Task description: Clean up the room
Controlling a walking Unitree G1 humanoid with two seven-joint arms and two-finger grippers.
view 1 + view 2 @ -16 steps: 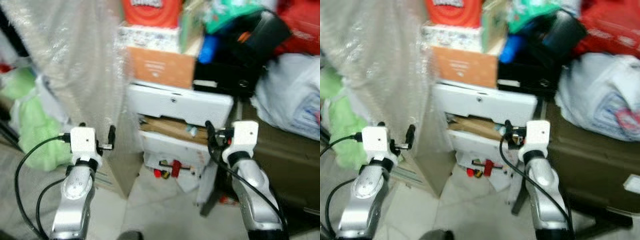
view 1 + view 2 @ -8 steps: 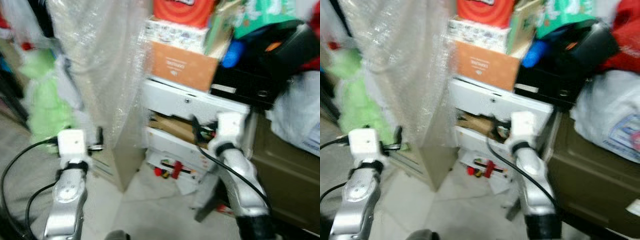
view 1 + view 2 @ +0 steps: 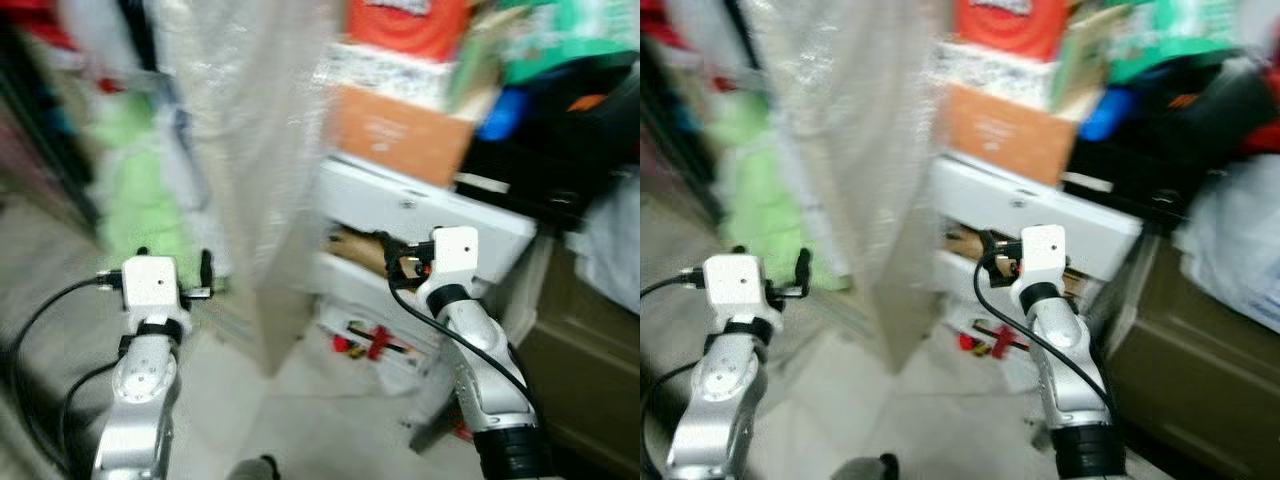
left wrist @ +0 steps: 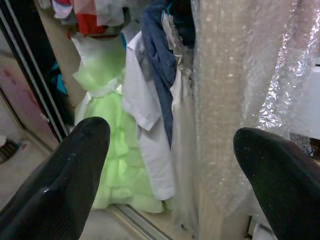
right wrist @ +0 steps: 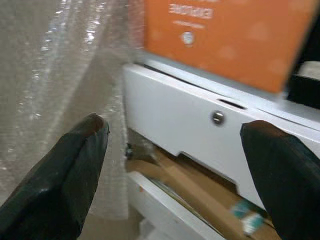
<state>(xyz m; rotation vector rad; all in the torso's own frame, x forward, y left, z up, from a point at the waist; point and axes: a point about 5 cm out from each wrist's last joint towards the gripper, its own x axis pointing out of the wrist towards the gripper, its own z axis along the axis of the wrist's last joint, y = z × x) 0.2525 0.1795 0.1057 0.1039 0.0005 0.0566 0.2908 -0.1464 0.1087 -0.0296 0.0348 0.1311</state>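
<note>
the robot is standing before a cluttered corner, and the head views are blurring, so fine detail is hard to read. taking the white drawer unit (image 3: 420, 215) as the landmark: the right gripper (image 5: 172, 172) is hanging just in front of its upper drawer, fingers spread wide and holding nothing, with the round knob (image 5: 218, 117) between them in the wrist view. the left gripper (image 4: 172, 175) is floating well to the left of the unit, fingers likewise spread and empty, facing a light green dress (image 4: 112, 150) and a white shirt (image 4: 145, 130) hanging beyond a tall column wrapped in bubble wrap (image 3: 260, 130), which is standing just left of the unit. an orange box (image 5: 225, 35) is sitting on top of the unit, and small red bits (image 3: 365, 345) are lying on the floor at its foot. the lower drawer is gaping, with brown cardboard (image 5: 195, 185) sticking out; that looks like the likeliest thing to tidy here, though the task does not say. the cardboard is probably light and fairly stiff, bending if pinched at a corner, so taking it along a free edge seems safer. the drawer front is probably rigid and smooth, better pushed flat than gripped, and the knob is small and may be slippery. the red bits are too blurred to judge. the clothes would be soft and limp, best gathered by a fold of cloth.
</note>
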